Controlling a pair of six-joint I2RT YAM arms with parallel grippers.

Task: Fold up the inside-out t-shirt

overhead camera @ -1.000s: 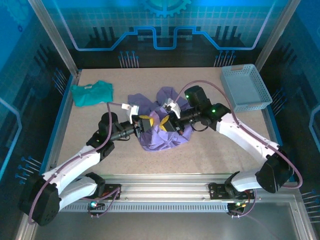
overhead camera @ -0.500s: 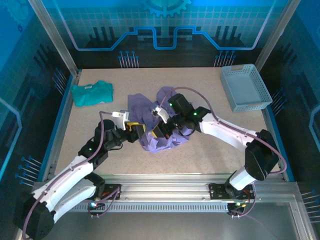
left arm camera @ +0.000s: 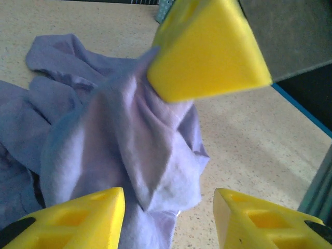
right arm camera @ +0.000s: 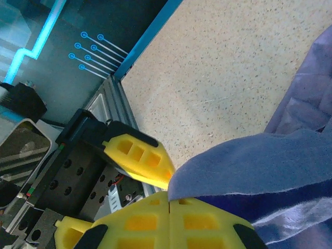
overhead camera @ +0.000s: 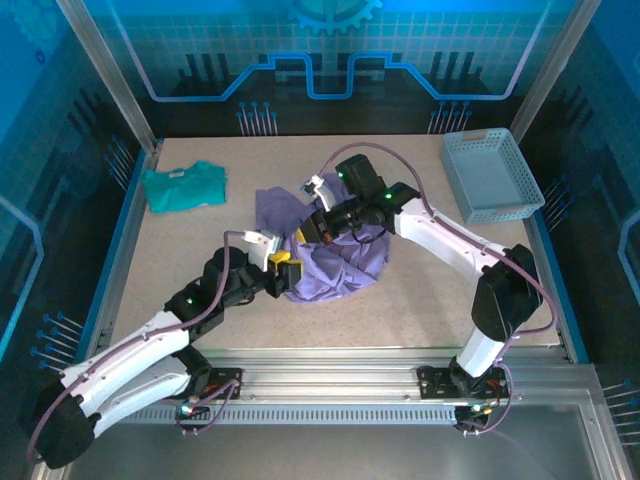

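Note:
The inside-out t-shirt (overhead camera: 335,262) is a crumpled lavender heap in the middle of the table. My right gripper (overhead camera: 314,232) hovers over the heap's far-left part, and its yellow fingers (right arm camera: 155,223) are shut on a lifted fold of the t-shirt (right arm camera: 259,155). In the left wrist view that fold of the t-shirt (left arm camera: 129,140) rises in a peak to the right gripper's fingertip (left arm camera: 207,52). My left gripper (overhead camera: 288,272) is held well above the table at the heap's near-left edge. Its jaws (left arm camera: 168,207) are open, with a loose corner of cloth lying between them, not pinched.
A folded teal shirt (overhead camera: 183,186) lies at the far left of the table. A pale blue basket (overhead camera: 492,176) stands at the far right. Blue-edged rails border the table, and bare speckled tabletop (overhead camera: 440,290) lies right of the heap.
My left gripper has opened, let go of the cloth and drawn back toward the near left. The right gripper has carried its fold toward the far left.

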